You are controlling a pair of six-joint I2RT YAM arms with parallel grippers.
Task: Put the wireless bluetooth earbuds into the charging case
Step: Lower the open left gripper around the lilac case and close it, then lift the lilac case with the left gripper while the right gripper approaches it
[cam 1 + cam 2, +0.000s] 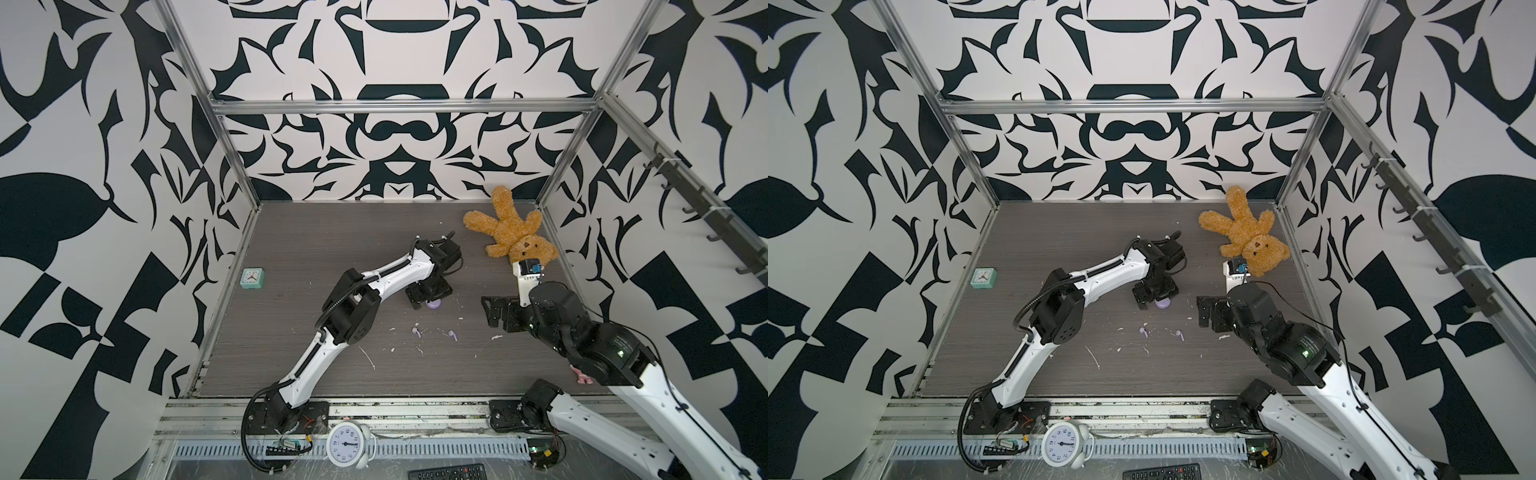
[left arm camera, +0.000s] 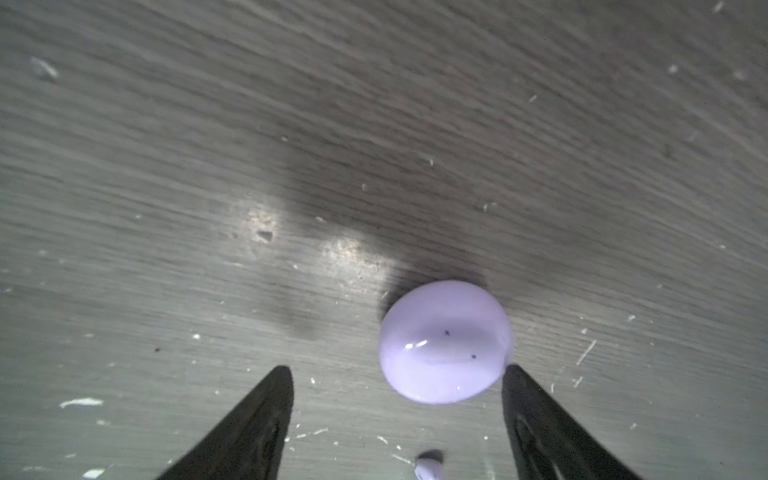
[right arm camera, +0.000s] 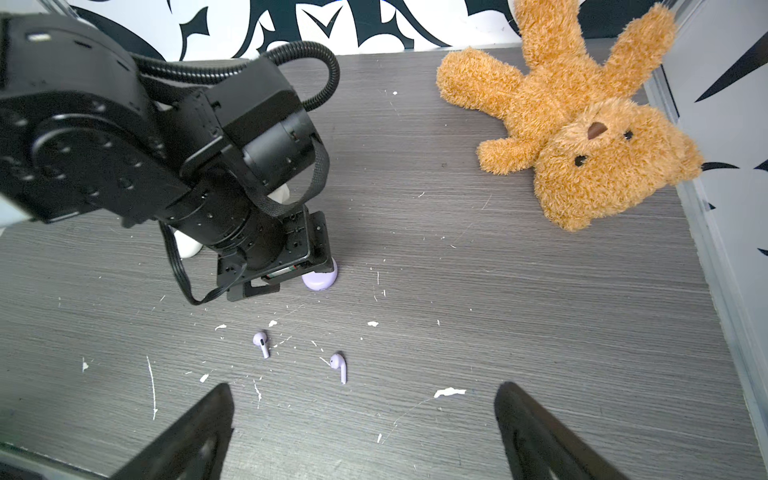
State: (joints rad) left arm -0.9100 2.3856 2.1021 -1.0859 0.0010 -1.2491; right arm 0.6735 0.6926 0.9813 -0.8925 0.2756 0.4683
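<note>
The charging case (image 2: 444, 340) is a round, pale purple shell with its lid shut, lying on the grey wood table (image 1: 291, 374). My left gripper (image 2: 399, 370) stands over it, open; the case sits off-centre, close against one fingertip (image 2: 515, 374). In both top views the left gripper (image 1: 428, 296) (image 1: 1156, 296) covers most of the case (image 1: 559, 305) (image 1: 1163, 304). Two pale purple earbuds (image 1: 415, 331) (image 1: 452, 334) lie loose just in front of it. The right wrist view shows both earbuds (image 3: 261, 343) (image 3: 338, 365). My right gripper (image 3: 365, 385) hangs open to their right, holding nothing.
A brown teddy bear (image 1: 513, 232) lies at the back right. A mint clock (image 1: 252, 278) stands by the left wall. White scraps (image 3: 449, 392) litter the table. A white rounded thing (image 3: 191, 247) shows partly behind the left wrist. A white alarm clock (image 1: 346, 444) sits on the front rail.
</note>
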